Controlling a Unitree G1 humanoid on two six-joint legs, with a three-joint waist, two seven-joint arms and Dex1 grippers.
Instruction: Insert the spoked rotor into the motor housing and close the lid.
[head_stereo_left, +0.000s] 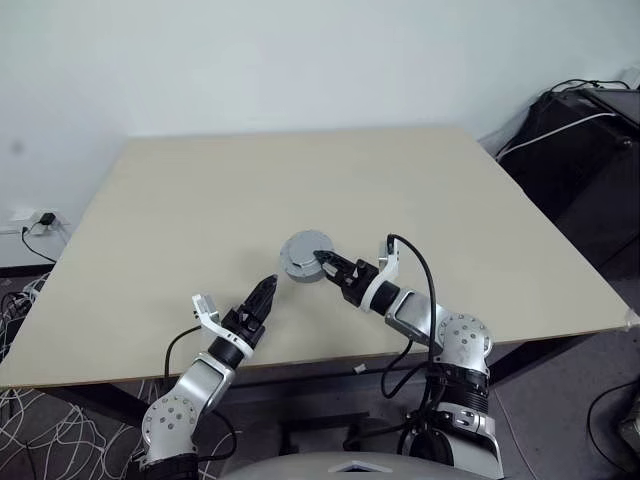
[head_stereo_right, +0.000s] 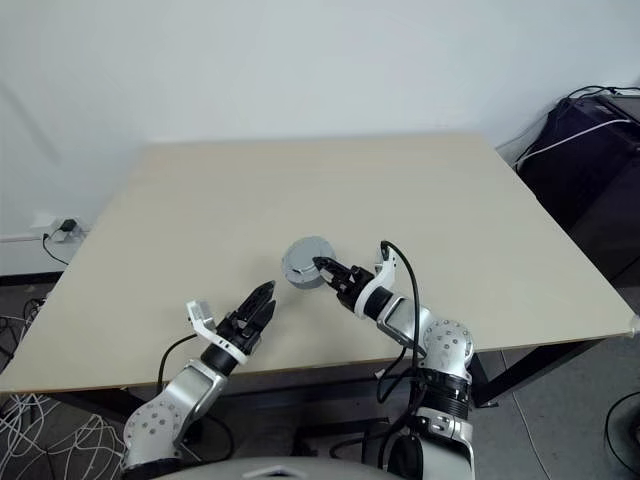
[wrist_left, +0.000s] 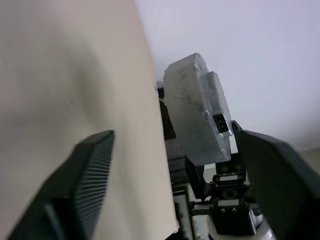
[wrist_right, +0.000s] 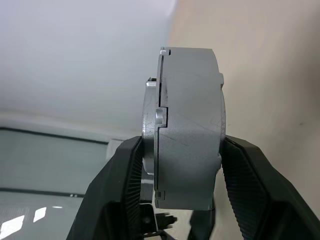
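Motor housing (wrist_right: 187, 130) clamped in right end effector (head_stereo_left: 328, 266); left end effector (head_stereo_left: 268, 291) wide, nearby.

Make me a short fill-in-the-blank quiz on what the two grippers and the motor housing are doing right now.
1. The motor housing is clamped by the ____ gripper.
2. The left gripper has its fingers ____ and holds nothing.
3. The housing is held above the ____ tabletop.

Missing words: right; open; beige

One round grey metal housing (head_stereo_left: 303, 257). One beige worktop (head_stereo_left: 300, 190). Two robot hands, a left hand (head_stereo_left: 263, 297) and a right hand (head_stereo_left: 330, 267). One wall socket with a plug (head_stereo_left: 44, 219). One black bag (head_stereo_left: 585, 150).
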